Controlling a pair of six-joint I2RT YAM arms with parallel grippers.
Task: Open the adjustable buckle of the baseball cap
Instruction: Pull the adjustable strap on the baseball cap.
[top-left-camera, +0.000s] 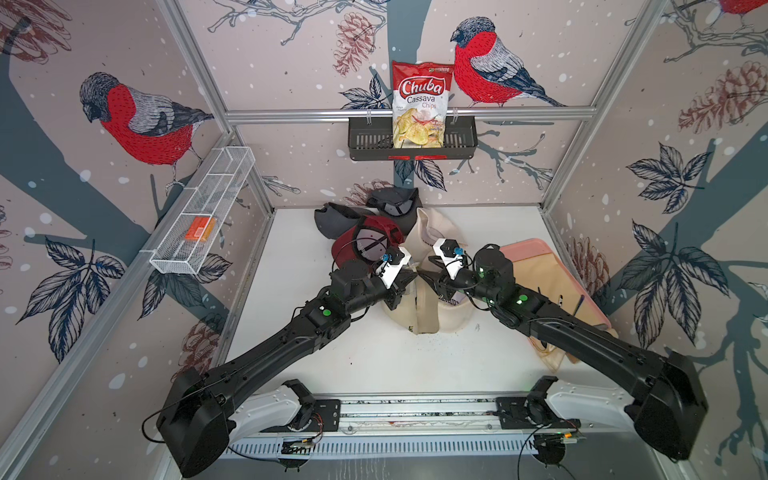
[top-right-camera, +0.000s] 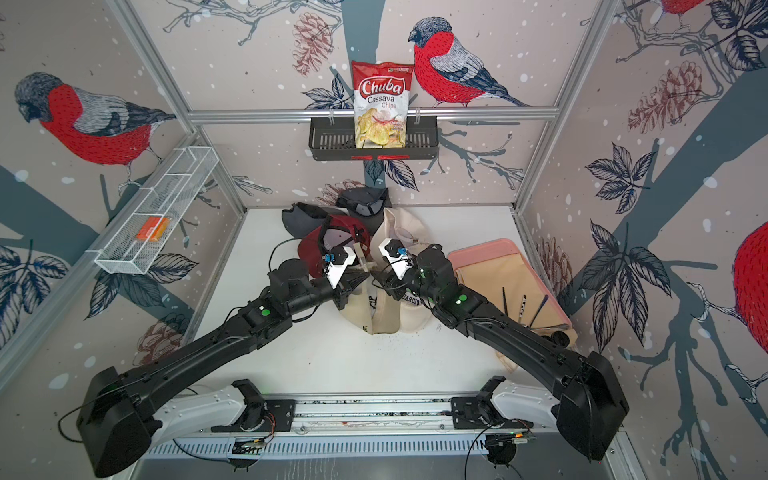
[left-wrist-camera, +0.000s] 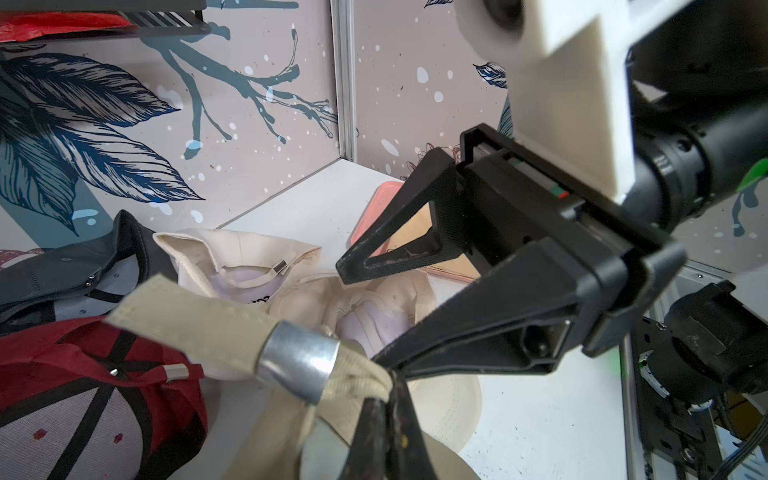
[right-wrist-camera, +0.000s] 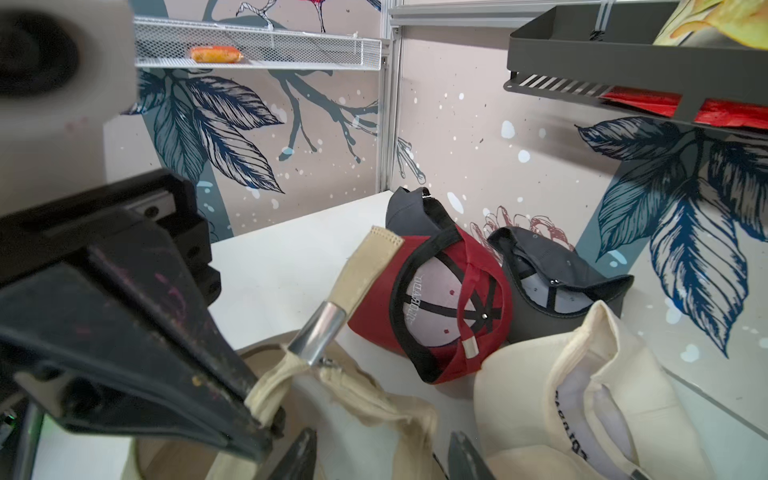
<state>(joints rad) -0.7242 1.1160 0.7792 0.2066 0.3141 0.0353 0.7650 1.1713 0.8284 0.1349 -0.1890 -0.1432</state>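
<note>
The left gripper (top-left-camera: 409, 275), in a top view, is clamped tight on the back strap of the beige cap (top-left-camera: 424, 309), just on the near side of the red cap (top-left-camera: 365, 245). The right gripper (top-left-camera: 429, 277) meets it almost tip to tip, and the beige cap sags onto the bench (top-left-camera: 374, 353) below both. In the left wrist view the left gripper (left-wrist-camera: 388, 399) pinches the bunched strap right beside the silver buckle (left-wrist-camera: 297, 361), which hangs to the right of the red cap (left-wrist-camera: 95, 407). The free tail (left-wrist-camera: 195, 316) pokes out of the buckle's other end, so I judge the buckle not yet opened. The right gripper (left-wrist-camera: 361, 313) has its jaws well apart with nothing between them. In the right wrist view the buckle (right-wrist-camera: 320, 332) and tail (right-wrist-camera: 370, 266) slant up in front of the red cap (right-wrist-camera: 449, 303), and the right gripper (right-wrist-camera: 382, 457) shows empty. The left pinch should hold firm as the anchor. The right gripper should close squarely on the buckle and draw it along the strap's own line toward the tail, not sideways. The metal looks slick and may slip
</note>
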